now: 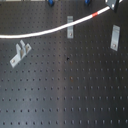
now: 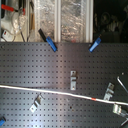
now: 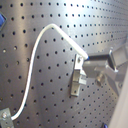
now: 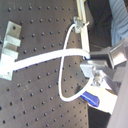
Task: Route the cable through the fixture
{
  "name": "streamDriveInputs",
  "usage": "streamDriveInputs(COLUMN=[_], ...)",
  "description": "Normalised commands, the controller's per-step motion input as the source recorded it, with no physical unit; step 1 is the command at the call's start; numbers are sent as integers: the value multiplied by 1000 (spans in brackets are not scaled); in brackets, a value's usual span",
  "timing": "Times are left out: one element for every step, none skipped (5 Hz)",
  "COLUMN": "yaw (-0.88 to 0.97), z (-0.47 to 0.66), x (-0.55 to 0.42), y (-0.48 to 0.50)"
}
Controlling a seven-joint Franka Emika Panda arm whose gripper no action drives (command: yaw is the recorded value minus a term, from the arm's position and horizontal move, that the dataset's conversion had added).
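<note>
A: Cable status? Long thin white cord with the short red band (image 1: 96, 15) runs from the first exterior view's left edge up to the gripper (image 1: 115, 4) at the top right corner.

B: Fingers look clamped on the cord partway along, just past the red band. Held taut so it spans the black perforated breadboard (image 1: 65, 90).

A: Fixture?

B: Small grey metal bracket (image 1: 70, 27) mid-board. In the first exterior view the cord seems to cross it; the top view shows it passing in front, clear of the bracket.

A: Others?

B: Two more grey brackets (image 1: 19, 53) (image 1: 115, 37), both untouched. Blue clamps (image 2: 50, 42) hold the board edge.
</note>
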Motion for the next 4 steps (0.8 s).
streamDriveInputs(yaw=[0,-83,-271,-460], z=[-2,-3,0,-2], x=[-43,-43,44,-79], y=[-28,-75,-67,-80])
